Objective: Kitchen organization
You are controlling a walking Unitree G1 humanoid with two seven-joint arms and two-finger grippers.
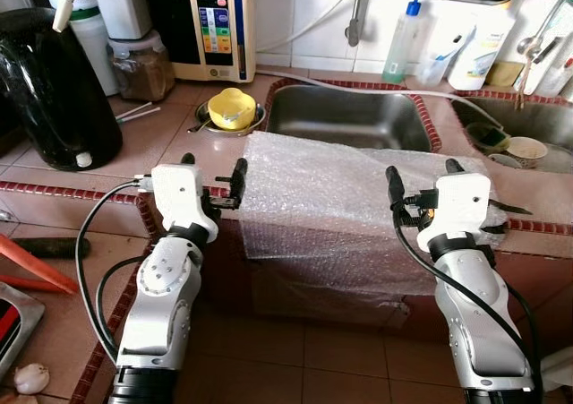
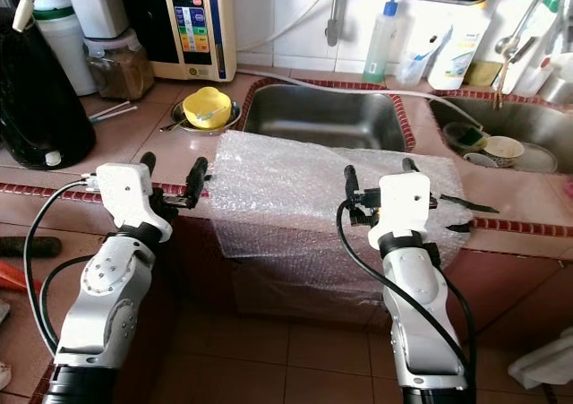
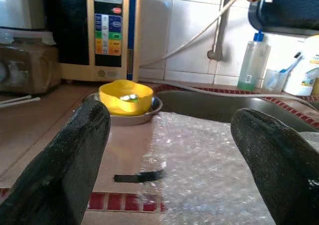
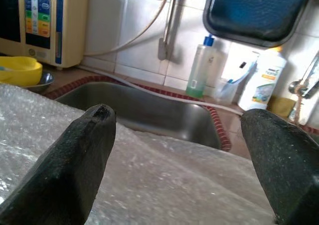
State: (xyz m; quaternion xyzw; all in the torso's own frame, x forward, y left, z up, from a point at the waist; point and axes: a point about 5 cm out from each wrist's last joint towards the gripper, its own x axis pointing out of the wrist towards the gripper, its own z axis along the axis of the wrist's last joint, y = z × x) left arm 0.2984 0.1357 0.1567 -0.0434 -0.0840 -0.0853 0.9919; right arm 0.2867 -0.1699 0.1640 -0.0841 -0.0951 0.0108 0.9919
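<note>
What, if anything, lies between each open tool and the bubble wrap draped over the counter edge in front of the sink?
Nothing visible blocks either one. The left tool sits right at the bubble wrap's left edge. The right tool hovers directly above the sheet, fingers spread.

Premises: a tiled kitchen. The bench [image 1: 170, 135] is surfaced in pinkish-brown tiles with a dark red mosaic edge strip along its front. A stainless steel sink [image 1: 345, 117] is set into the bench. The wall [image 1: 304, 14] behind the sink is clad in white glazed tiles; a tap [image 1: 358, 14] is fixed to it above the sink. The floor [image 1: 304, 359] in front of the bench is laid in reddish-brown tiles with pale grout. Light is even and bright across the bench; the face of the bench under the sink lies in shade.
</note>
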